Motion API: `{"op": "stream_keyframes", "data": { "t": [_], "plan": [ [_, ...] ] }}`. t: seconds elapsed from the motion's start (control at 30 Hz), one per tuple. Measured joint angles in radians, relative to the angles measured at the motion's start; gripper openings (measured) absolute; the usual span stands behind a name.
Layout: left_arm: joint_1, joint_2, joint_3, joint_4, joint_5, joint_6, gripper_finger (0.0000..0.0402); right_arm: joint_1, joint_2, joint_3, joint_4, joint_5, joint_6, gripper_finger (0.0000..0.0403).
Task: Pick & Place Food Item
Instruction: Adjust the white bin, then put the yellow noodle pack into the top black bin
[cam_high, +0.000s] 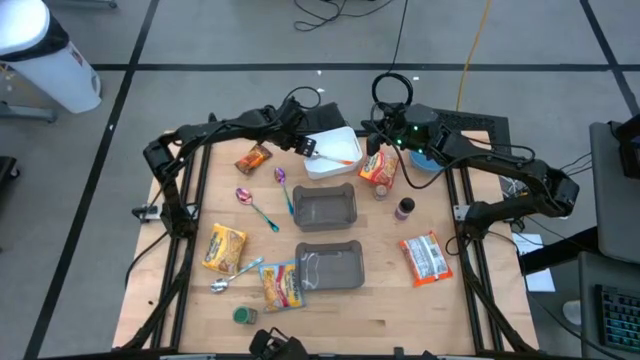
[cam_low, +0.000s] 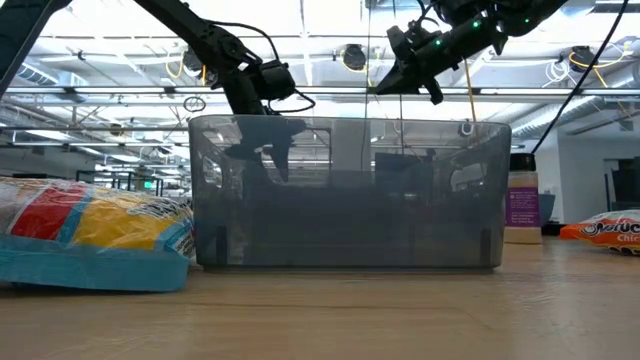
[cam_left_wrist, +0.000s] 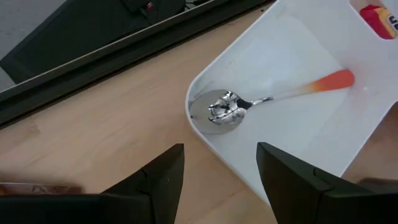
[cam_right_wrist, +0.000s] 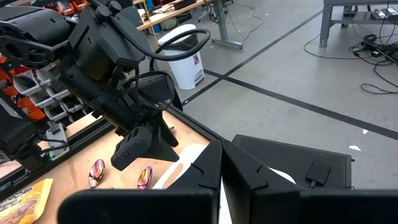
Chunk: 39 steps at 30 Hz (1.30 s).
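Presently, a spoon (cam_left_wrist: 249, 106) with an orange handle lies inside the white tray (cam_high: 335, 152) at the table's far side. Left gripper (cam_left_wrist: 217, 168) hovers just above the tray's near corner, fingers apart, holding nothing. Right gripper (cam_right_wrist: 221, 171) hangs beside the tray over an orange snack bag (cam_high: 379, 169), fingers together.

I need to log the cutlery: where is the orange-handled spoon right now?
The orange-handled spoon lies inside the white tray at the table's far middle in the high view, directly under the open left gripper.
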Motion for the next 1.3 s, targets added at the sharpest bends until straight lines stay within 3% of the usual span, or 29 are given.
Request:
{"op": "stream_keyframes", "data": {
  "t": [0.3, 0.87, 1.07, 1.3],
  "plan": [
    [-0.001, 0.064, 0.000, -0.045, 0.036, -0.024, 0.0209, 0.000, 0.000, 0.000, 0.000, 0.000, 0.001, 0.0000],
    [0.041, 0.066, 0.038, -0.078, -0.011, 0.049, 0.0209, 0.000, 0.000, 0.000, 0.000, 0.000, 0.001, 0.0000],
    [0.040, 0.067, 0.164, -0.112, 0.007, 0.151, 0.0209, 0.000, 0.000, 0.000, 0.000, 0.000, -0.014, 0.0000],
    [0.040, 0.052, 0.379, -0.372, 0.061, 0.348, 0.0209, 0.000, 0.000, 0.000, 0.008, 0.000, -0.044, 0.0000]
  ]
}}
